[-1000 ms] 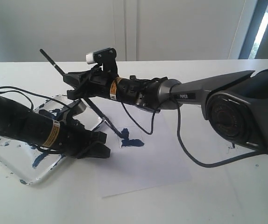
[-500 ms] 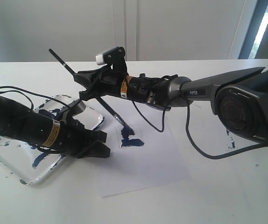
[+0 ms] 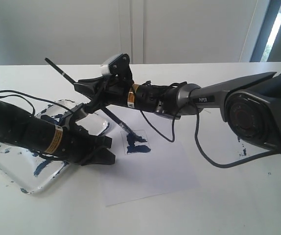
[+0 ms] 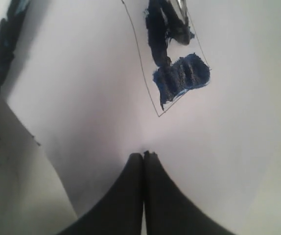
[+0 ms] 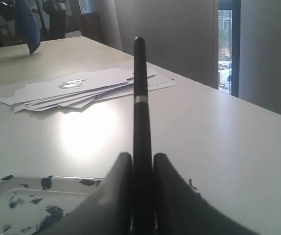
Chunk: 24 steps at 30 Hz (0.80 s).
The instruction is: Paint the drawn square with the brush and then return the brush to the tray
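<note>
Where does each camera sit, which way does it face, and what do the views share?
Exterior: off the arms, above the white table, facing the far wall; both arms show, the right gripper holding the brush at the drawn square.
Left wrist: looks down past the shut left gripper at the drawn square on the paper.
Right wrist: looks along the brush clamped in the right gripper, across the table; the tray in sight.
Shared: exterior and left wrist both see the drawn square.

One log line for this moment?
right gripper: shut on brush | brush tip: at square | square: partly blue | left gripper: shut, empty | tray: no brush
</note>
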Each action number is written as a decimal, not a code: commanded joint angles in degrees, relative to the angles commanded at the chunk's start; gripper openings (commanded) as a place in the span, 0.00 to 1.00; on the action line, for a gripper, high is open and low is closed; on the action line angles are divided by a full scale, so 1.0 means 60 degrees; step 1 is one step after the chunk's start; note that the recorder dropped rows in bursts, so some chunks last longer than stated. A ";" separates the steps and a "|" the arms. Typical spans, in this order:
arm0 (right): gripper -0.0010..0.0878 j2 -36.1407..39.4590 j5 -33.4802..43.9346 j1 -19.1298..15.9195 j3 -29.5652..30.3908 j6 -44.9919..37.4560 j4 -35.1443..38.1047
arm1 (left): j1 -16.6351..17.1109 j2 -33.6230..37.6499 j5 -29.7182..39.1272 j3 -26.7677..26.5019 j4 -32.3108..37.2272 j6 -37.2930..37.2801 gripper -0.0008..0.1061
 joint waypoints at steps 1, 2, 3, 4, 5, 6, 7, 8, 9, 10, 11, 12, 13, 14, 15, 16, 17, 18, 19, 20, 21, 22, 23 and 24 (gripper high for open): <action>0.01 0.0000 0.0000 0.0047 0.0000 0.0000 -0.0002 | 0.0000 0.0000 0.0000 0.0000 0.0000 0.0000 0.05; 0.01 0.0017 0.0017 0.0074 0.0000 0.0000 -0.0002 | 0.0000 0.0000 0.0000 0.0000 0.0000 0.0000 0.05; 0.01 0.0013 0.0019 0.0091 0.0000 0.0000 -0.0002 | 0.0000 0.0000 0.0000 0.0000 0.0000 0.0000 0.05; 0.01 0.0013 0.0019 0.0117 0.0000 0.0000 -0.0002 | 0.0000 0.0000 0.0000 0.0000 0.0000 0.0000 0.05; 0.01 0.0013 0.0019 0.0117 0.0000 0.0000 -0.0002 | 0.0000 0.0000 0.0000 0.0000 0.0000 0.0000 0.05; 0.01 0.0013 0.0019 0.0117 0.0000 0.0000 -0.0002 | 0.0000 0.0000 0.0000 0.0000 0.0000 0.0000 0.05; 0.01 0.0013 0.0019 0.0097 0.0000 0.0000 -0.0002 | 0.0000 0.0000 0.0000 0.0000 0.0000 0.0000 0.05; 0.01 0.0013 0.0019 0.0079 0.0000 0.0000 -0.0002 | 0.0000 0.0000 -0.0017 0.0000 0.0000 0.0000 0.05; 0.01 0.0013 0.0051 0.0064 0.0000 0.0000 -0.0002 | 0.0000 0.0000 -0.0017 0.0000 0.0000 0.0000 0.05; 0.01 0.0013 0.0104 0.0036 0.0000 0.0000 -0.0002 | 0.0000 0.0000 -0.0017 0.0000 0.0000 0.0000 0.05; 0.01 0.0013 0.0149 -0.0010 0.0000 0.0000 -0.0028 | 0.0000 0.0000 -0.0017 0.0000 0.0000 0.0000 0.05; 0.01 0.0013 0.0230 -0.0050 0.0000 0.0000 -0.0111 | 0.0000 0.0000 -0.0019 0.0000 0.0000 0.0000 0.05; 0.01 0.0013 0.0315 -0.0077 0.0000 0.0000 -0.0189 | 0.0000 0.0000 -0.0019 0.0000 0.0000 0.0000 0.05; 0.01 0.0013 0.0379 -0.0122 0.0000 0.0000 -0.0248 | 0.0000 0.0000 -0.0019 0.0000 0.0000 0.0000 0.05; 0.01 0.0013 0.0432 -0.0163 0.0000 0.0000 -0.0288 | 0.0000 0.0000 -0.0019 0.0000 0.0000 0.0000 0.05; 0.01 0.0013 0.0451 -0.0214 0.0000 0.0000 -0.0374 | 0.0000 0.0000 -0.0019 0.0000 0.0000 0.0000 0.05; 0.01 0.0013 0.0451 -0.0236 0.0000 0.0000 -0.0464 | 0.0000 0.0000 -0.0019 0.0000 0.0000 0.0000 0.05; 0.01 0.0013 0.0434 -0.0295 0.0000 0.0000 -0.0511 | 0.0000 0.0000 -0.0019 0.0000 0.0000 0.0000 0.05; 0.01 0.0013 0.0413 -0.0325 0.0000 0.0000 -0.0591 | 0.0000 0.0000 -0.0019 0.0000 0.0000 0.0000 0.05; 0.01 0.0013 0.0413 -0.0368 0.0000 0.0021 -0.0640 | 0.0000 0.0000 -0.0019 0.0000 0.0000 0.0000 0.05; 0.01 0.0013 0.0413 -0.0389 0.0000 0.0043 -0.0764 | 0.0000 0.0000 -0.0019 0.0000 0.0000 0.0000 0.05; 0.01 0.0013 0.0413 -0.0411 0.0000 0.0043 -0.0814 | 0.0000 0.0000 -0.0019 0.0000 0.0000 0.0000 0.05; 0.01 0.0013 0.0432 -0.0408 0.0000 0.0074 -0.0833 | 0.0000 0.0000 -0.0019 0.0000 0.0000 0.0000 0.05; 0.01 0.0013 0.0432 -0.0428 0.0000 0.0070 -0.0833 | 0.0000 0.0000 -0.0019 0.0000 0.0000 0.0000 0.05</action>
